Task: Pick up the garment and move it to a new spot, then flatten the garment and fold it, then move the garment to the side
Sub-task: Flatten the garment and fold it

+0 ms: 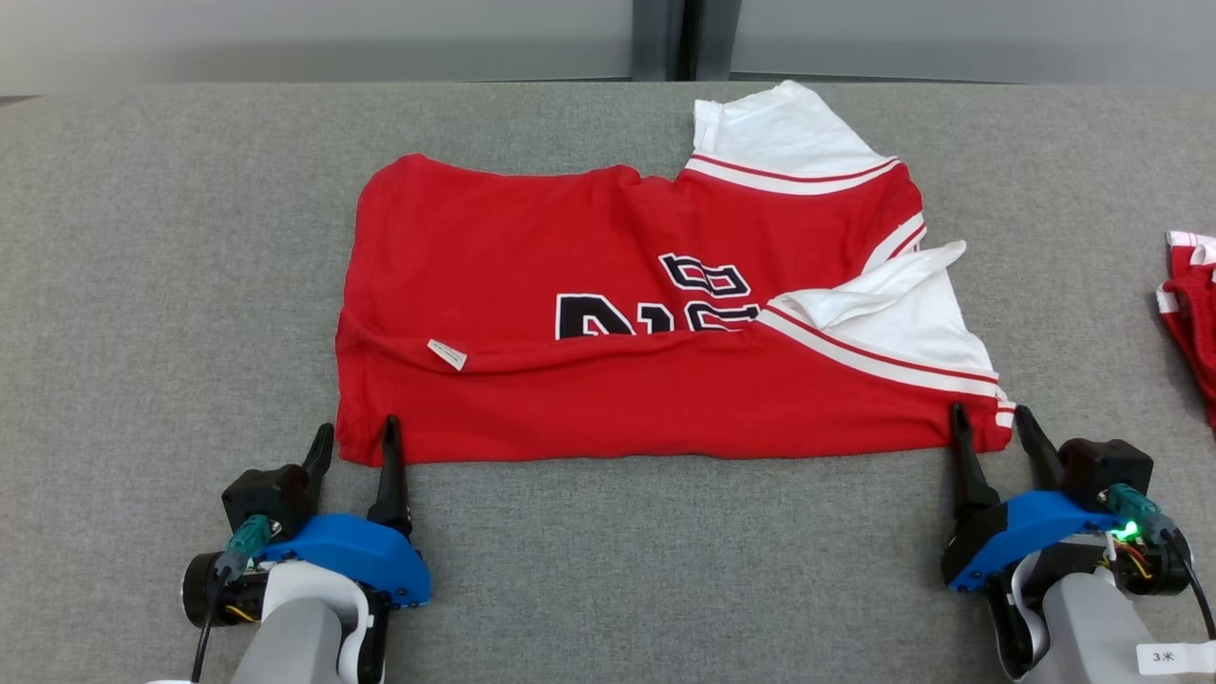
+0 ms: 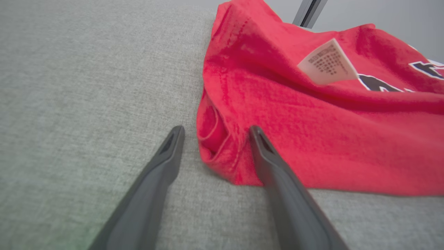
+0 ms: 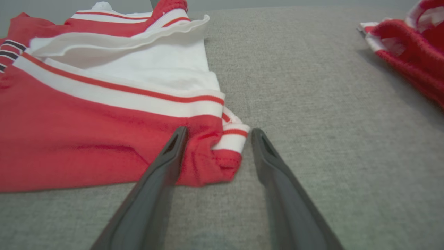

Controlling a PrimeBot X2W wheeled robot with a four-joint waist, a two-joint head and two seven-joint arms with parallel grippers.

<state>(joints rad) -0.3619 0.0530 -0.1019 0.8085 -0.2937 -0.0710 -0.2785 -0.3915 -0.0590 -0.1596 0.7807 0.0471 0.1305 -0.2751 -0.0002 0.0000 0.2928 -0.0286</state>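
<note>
Red garment (image 1: 608, 399): lying on the grey table (image 1: 190, 237).
Left end effector (image 1: 358, 425): spread, straddling near-left corner.
Right end effector (image 1: 990, 409): spread, straddling near-right corner.

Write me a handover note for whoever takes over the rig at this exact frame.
Left gripper: jaws open, straddling the near left corner of the shirt, nothing held.
Right gripper: jaws open, straddling the near right corner, nothing held.
Done: shirt spread on the grey table, near edge apparently folded over the print.
Another red-and-white garment lies at the table's right edge.
Left: close on both corners, finish folding, move the shirt aside.
</note>
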